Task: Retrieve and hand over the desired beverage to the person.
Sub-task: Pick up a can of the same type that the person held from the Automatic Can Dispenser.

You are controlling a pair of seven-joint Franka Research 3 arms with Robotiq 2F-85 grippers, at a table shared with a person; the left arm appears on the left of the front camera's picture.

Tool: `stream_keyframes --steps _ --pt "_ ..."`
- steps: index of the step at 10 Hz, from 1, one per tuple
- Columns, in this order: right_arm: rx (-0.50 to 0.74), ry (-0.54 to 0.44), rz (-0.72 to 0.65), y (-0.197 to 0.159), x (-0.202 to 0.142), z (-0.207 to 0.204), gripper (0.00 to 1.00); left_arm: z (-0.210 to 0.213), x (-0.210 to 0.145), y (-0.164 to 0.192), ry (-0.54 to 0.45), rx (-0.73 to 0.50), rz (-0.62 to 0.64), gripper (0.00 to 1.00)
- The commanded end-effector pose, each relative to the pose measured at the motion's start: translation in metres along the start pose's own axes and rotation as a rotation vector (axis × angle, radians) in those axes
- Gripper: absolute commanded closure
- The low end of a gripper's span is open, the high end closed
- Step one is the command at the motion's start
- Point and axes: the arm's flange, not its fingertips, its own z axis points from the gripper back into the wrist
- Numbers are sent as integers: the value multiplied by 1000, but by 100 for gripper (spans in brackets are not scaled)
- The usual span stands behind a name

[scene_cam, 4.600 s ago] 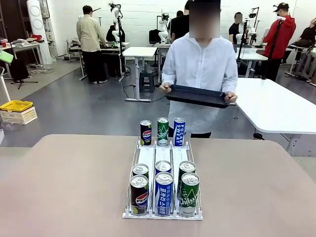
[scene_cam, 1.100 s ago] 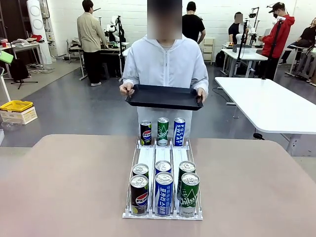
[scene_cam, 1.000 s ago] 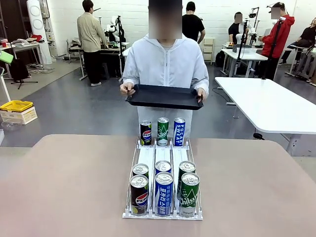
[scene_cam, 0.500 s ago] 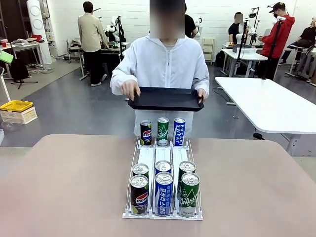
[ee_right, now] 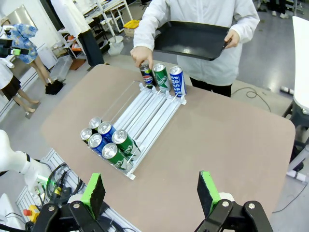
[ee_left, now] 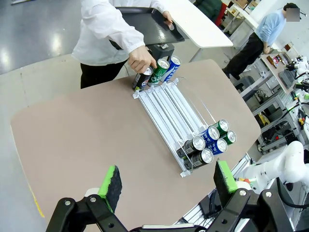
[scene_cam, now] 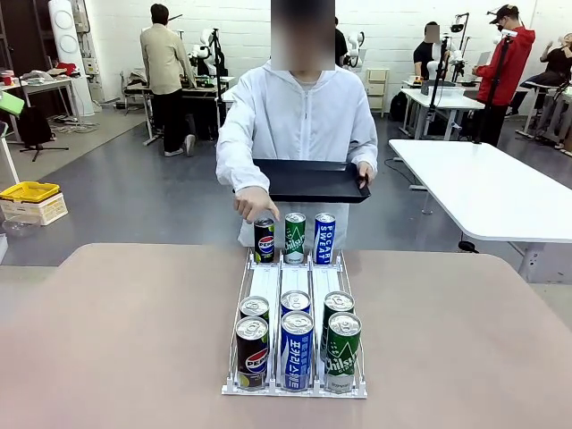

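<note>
Both spread wide, left hand, right hand, person's fingers hiding Pepsi can top.

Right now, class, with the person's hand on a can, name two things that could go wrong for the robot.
1. The person's hand is on the far Pepsi can; reaching there risks hitting it.
2. The black tray is held only by the other hand; a can set on it could tip it.

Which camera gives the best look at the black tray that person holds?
The right wrist view: it looks down into the black tray, showing its inside. The front view catches the tray nearly edge-on; in the left wrist view the person's sleeve hides part of it.
</note>
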Motion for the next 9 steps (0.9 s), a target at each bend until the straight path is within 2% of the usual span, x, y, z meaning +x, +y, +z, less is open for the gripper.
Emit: stream_keyframes --steps 1,9 --pt "24 -2 9 0 1 -1 0 0 0 1 -6 -14 -14 0" --pt "24 -2 9 0 1 -1 0 0 0 1 -6 -14 -14 0"
